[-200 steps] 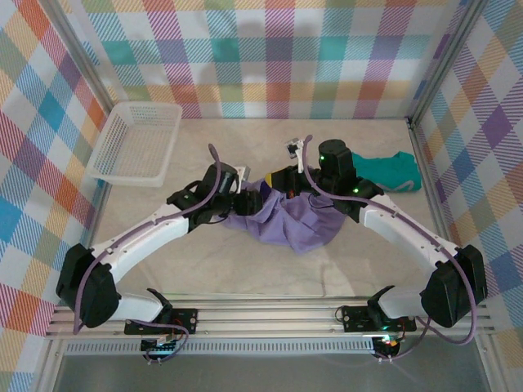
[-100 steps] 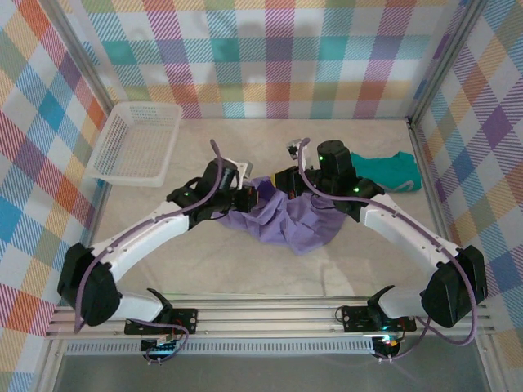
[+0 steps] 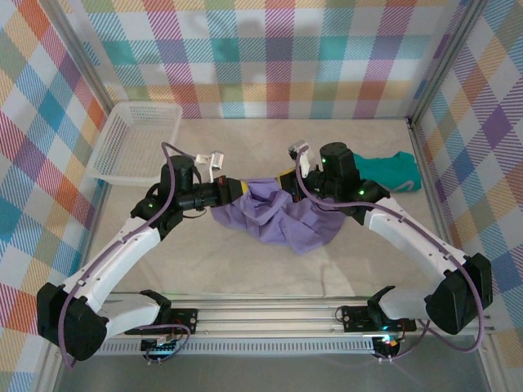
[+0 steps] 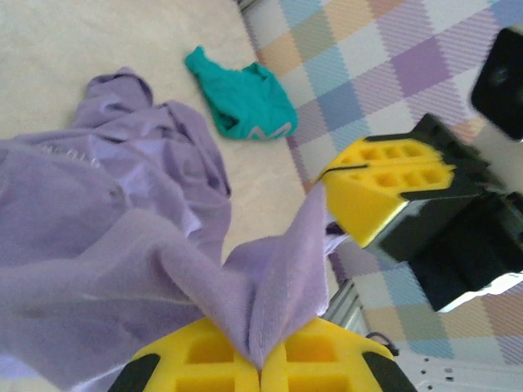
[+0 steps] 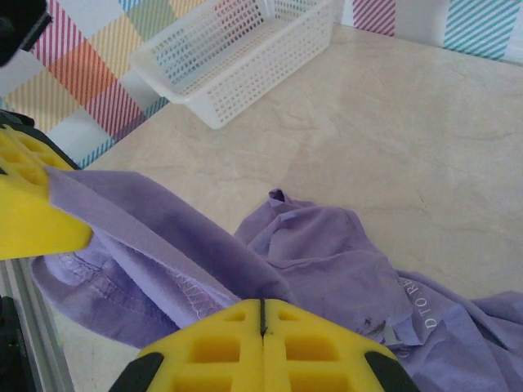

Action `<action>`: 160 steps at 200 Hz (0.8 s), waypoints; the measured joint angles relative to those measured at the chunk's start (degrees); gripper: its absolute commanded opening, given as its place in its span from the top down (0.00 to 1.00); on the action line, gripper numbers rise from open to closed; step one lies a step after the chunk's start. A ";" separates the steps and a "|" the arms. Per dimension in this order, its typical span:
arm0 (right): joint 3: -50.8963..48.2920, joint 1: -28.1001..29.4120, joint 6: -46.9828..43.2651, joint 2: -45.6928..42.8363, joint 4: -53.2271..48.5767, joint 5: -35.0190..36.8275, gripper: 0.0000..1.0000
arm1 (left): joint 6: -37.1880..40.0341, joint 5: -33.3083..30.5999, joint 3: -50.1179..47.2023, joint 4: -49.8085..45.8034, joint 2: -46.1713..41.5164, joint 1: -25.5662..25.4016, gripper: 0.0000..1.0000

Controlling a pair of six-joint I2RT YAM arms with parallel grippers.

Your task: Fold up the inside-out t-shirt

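The inside-out t-shirt (image 3: 282, 219) lies crumpled in the middle of the table, lavender with seams showing. My left gripper (image 3: 234, 189) is shut on a pinch of its hem at the shirt's upper left. In the left wrist view the fabric (image 4: 106, 220) rises out of the closed yellow fingers (image 4: 212, 359). My right gripper (image 3: 285, 179) is shut on the same hem a short way to the right. A taut band of cloth (image 5: 155, 237) runs from my right gripper (image 5: 263, 309) toward the left gripper's yellow finger (image 5: 29, 208). White lettering (image 5: 417, 314) shows on the shirt.
A teal-green garment (image 3: 391, 171) lies at the back right, also in the left wrist view (image 4: 241, 102). A white mesh basket (image 3: 135, 143) stands at the back left, with its rim (image 5: 237, 57) in the right wrist view. Plaid walls close in the table.
My left gripper shut on the shirt's hem and rose, lifting the edge. The right gripper stayed put, still shut on the shirt.
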 measured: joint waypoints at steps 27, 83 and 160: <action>-0.07 0.37 0.04 0.00 -2.54 2.19 0.98 | 1.09 -2.40 0.04 -4.02 0.00 0.00 1.00; -0.87 0.26 1.07 0.98 -8.81 5.73 0.74 | 0.98 -1.86 -0.04 -2.60 0.09 0.00 1.00; -5.25 1.77 4.15 -4.44 -10.54 0.22 0.54 | 0.79 -1.90 -0.02 -0.63 1.92 -1.46 1.00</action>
